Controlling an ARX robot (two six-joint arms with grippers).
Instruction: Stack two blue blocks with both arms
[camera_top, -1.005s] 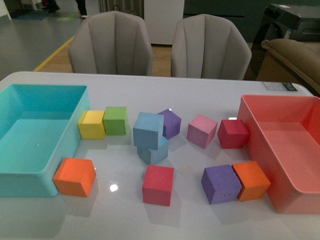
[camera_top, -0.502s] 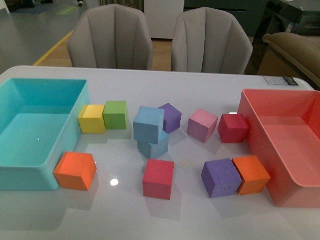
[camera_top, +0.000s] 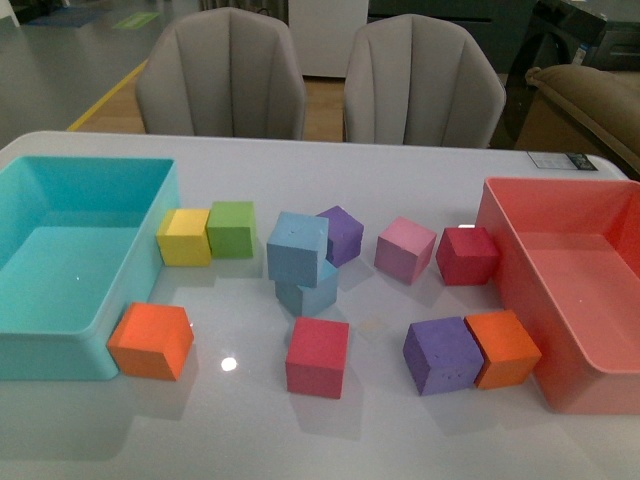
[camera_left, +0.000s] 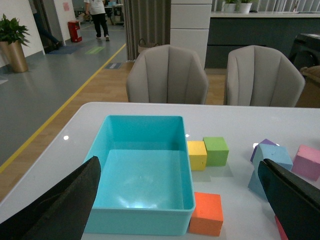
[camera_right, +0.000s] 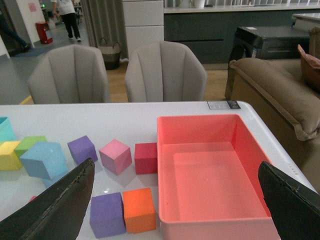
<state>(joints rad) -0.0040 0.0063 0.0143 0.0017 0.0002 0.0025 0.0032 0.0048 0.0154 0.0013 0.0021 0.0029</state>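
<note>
Claws apparently open; lower blue block half-hidden.

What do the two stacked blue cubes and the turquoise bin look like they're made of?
The light blue cubes look like matte foam: dull faces, tiny pinholes, no glare. The turquoise rectangular bin is probably smooth moulded plastic, with rounded rims and a faint sheen inside.

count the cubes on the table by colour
blue blocks: 2
purple cubes: 2
orange cubes: 2
red cubes: 2
yellow cube: 1
green cube: 1
pink cube: 1
total: 11
</note>
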